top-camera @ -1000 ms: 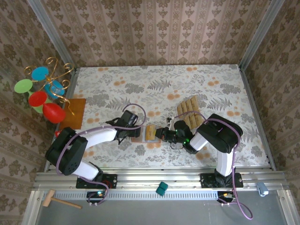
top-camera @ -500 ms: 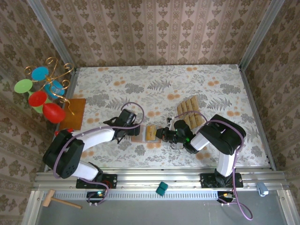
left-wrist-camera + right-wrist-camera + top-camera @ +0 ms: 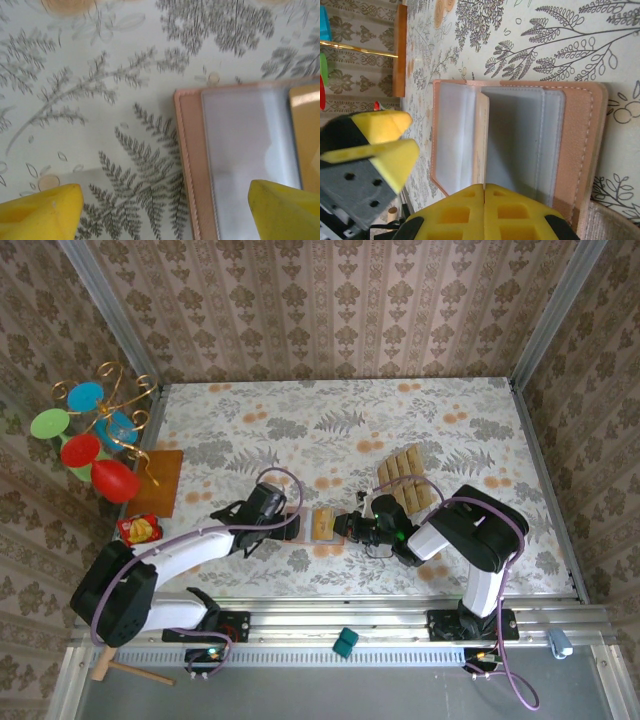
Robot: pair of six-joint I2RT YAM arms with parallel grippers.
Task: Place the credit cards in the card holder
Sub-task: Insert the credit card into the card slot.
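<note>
The card holder [image 3: 303, 530] lies open and flat on the flowered table [image 3: 450, 420], just below the centre of the top view. Its clear plastic sleeves face up, and a tan card [image 3: 323, 524] sits over its right half. The rest of the credit cards [image 3: 405, 480] lie in two rows side by side on the table, up and to the right of the holder and apart from it.

From the right, the right gripper [image 3: 345, 526] meets the holder's right edge. In the right wrist view its yellow fingers are pressed together at the bottom of the frame [image 3: 484, 200]. The tan card [image 3: 481, 135], seen almost edge-on, runs up from the seam between them, so they appear to be pinching it.

From the left, the left gripper [image 3: 288, 524] is over the holder's left edge. In the left wrist view its fingertips sit far apart in the two lower corners [image 3: 165, 212], holding nothing, with the holder's stitched edge [image 3: 189, 165] between them.

Over the last second the left arm has dropped its elbow toward the lower left and stretched out. This has uncovered a red packet [image 3: 138, 530] at the left edge of the table. The right gripper has crept slightly right. The holder itself has hardly moved.

This suggests one card is partway in, with the open left gripper placed to steady the holder. The cards in the two rows are not yet loaded.
</note>
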